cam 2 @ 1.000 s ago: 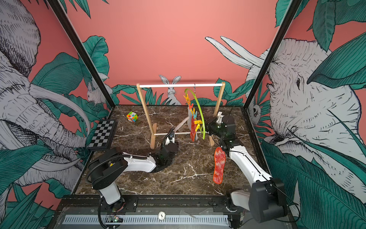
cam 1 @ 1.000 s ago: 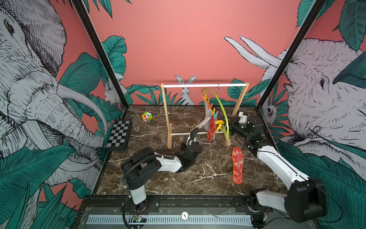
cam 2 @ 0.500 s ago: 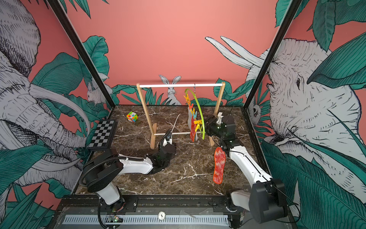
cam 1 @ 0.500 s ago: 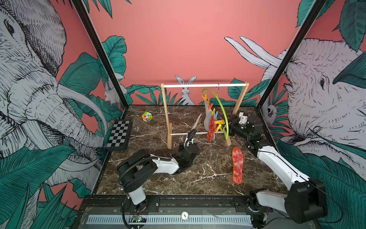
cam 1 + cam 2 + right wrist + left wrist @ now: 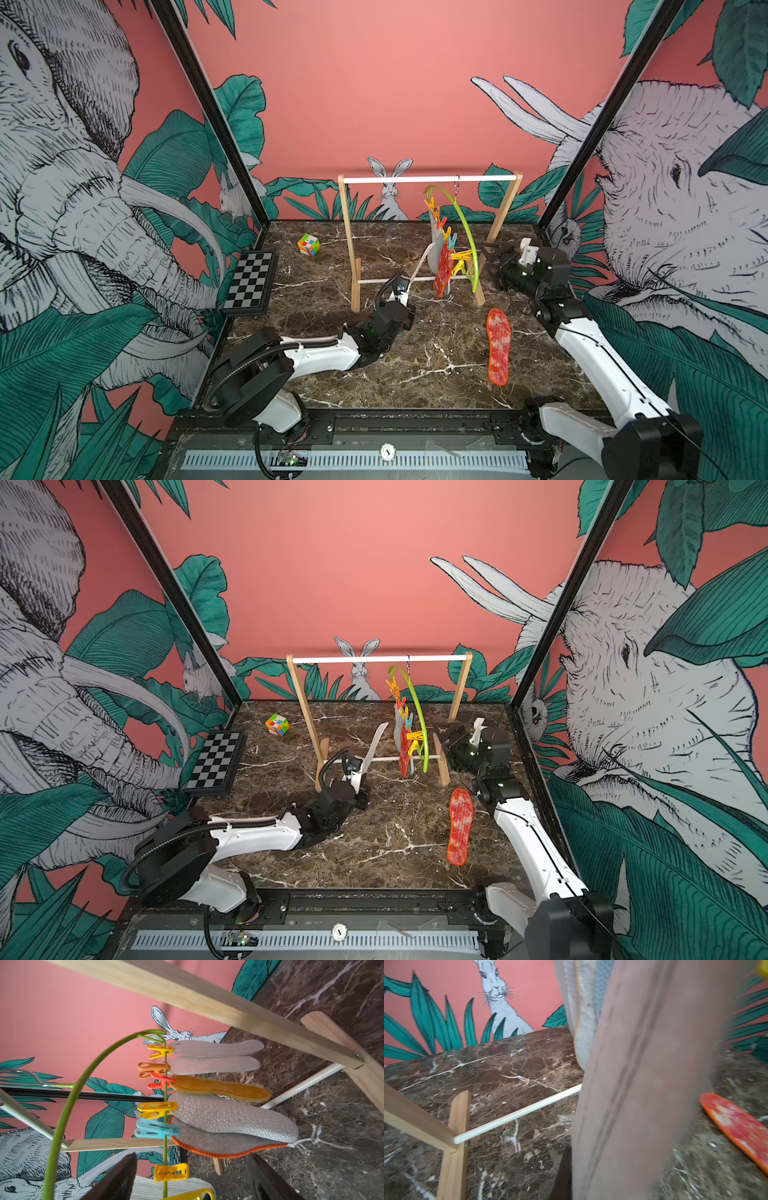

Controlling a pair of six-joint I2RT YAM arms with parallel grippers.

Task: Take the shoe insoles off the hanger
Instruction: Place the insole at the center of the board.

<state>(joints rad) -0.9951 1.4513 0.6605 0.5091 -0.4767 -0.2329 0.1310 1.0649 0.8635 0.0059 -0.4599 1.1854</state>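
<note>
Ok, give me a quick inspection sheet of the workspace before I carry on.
Surface: dark marble tabletop, nothing spilled.
Job's things: five clipped insoles on the green hanger; red insole flat on the tabletop; pale insole off the clips.
Clutter: puzzle cube and chessboard, on the left of the wooden rack.
Grippers: left gripper shut on the pale insole; right gripper open beside the hanger.
Cables: black hose along the left arm, no snag seen.
Surroundings: jungle-mural walls, black frame posts.

Pulled white insole [image 5: 374,748] clear of hanger [image 5: 419,712]; right pincer [image 5: 491,264] opened.
</note>
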